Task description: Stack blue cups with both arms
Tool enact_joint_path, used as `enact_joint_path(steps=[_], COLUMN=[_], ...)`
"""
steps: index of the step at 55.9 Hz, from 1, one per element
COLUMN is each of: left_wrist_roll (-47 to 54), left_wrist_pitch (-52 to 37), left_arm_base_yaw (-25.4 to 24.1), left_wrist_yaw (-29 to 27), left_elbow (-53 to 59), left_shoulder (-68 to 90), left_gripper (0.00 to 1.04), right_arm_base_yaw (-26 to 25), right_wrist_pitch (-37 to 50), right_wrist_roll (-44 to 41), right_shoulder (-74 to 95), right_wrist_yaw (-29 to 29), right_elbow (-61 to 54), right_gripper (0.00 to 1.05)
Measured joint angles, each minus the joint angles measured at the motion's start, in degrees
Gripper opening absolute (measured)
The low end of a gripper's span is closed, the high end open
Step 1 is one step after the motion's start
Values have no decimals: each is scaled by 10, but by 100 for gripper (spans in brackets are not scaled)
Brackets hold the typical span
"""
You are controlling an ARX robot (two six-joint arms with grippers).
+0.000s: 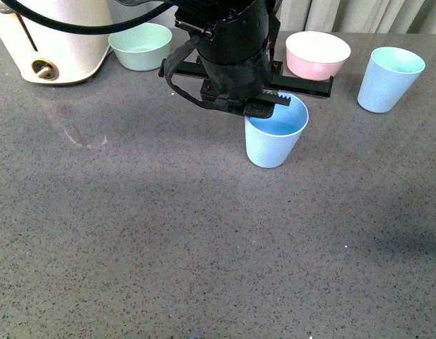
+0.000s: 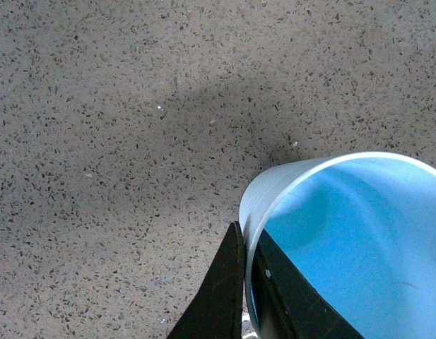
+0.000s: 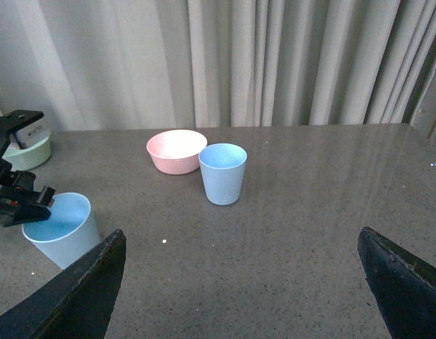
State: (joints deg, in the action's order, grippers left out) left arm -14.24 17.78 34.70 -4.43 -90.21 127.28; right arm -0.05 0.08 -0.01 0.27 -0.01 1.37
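Note:
One blue cup (image 1: 274,138) stands upright at the middle of the grey table, and my left gripper (image 1: 254,107) is shut on its back-left rim. The left wrist view shows that cup's rim (image 2: 274,185) pinched between one black finger outside and one inside, my left gripper (image 2: 247,282) closed on the wall. A second blue cup (image 1: 389,78) stands upright at the back right, free. From the right wrist, this cup (image 3: 222,173) lies ahead, and my right gripper (image 3: 242,282) is open and empty, well short of it. The held cup (image 3: 62,229) appears at that view's edge.
A pink bowl (image 1: 317,54) sits behind the held cup, between the two cups. A green bowl (image 1: 140,45) stands at the back left beside a white appliance (image 1: 51,35). Curtains (image 3: 274,63) hang behind the table's far edge.

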Motion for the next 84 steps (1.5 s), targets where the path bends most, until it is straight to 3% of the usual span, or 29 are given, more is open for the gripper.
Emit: enact_joint_path(steps=[4, 8, 29, 38, 49, 59, 62, 66, 67, 78, 82, 84], left_wrist_roll=[-1, 0, 0, 5, 13, 14, 63, 99, 111, 132, 134, 136], left_wrist_pitch=[0, 0, -7, -33, -106, -217, -395, -530, -575, -649, -656, -658], left_arm_base_yaw=[0, 0, 1, -8, -43, -112, -135, -172, -193, -251, -261, -265], left_wrist_yaw=[1, 4, 10, 10, -2, 0, -99, -103, -97, -50, -38, -30], left_elbow=[-1, -1, 4, 31, 93, 197, 289, 394, 446, 654, 690, 704], left_shoulder=[1, 2, -12, -75, -150, -251, -298, -366, -408, -544, -572, -588], left_gripper=[3, 16, 66, 98, 96, 95, 83, 71, 63, 15, 1, 2], right_arm_base_yaw=[0, 0, 0, 0, 0, 0, 0, 0, 0, 0, 0, 0], right_wrist_pitch=[0, 0, 0, 0, 0, 0, 0, 0, 0, 0, 0, 0], right_wrist_roll=[0, 0, 0, 0, 0, 0, 0, 0, 0, 0, 0, 0], right_shoulder=[0, 0, 0, 0, 0, 0, 0, 0, 0, 0, 0, 0], right_wrist_yaw=[0, 0, 0, 0, 0, 0, -1, 0, 0, -1, 0, 0], right_elbow=[0, 0, 0, 0, 0, 0, 0, 0, 0, 0, 0, 0], right_gripper=[96, 96, 96, 96, 96, 96, 96, 96, 96, 96, 96, 96])
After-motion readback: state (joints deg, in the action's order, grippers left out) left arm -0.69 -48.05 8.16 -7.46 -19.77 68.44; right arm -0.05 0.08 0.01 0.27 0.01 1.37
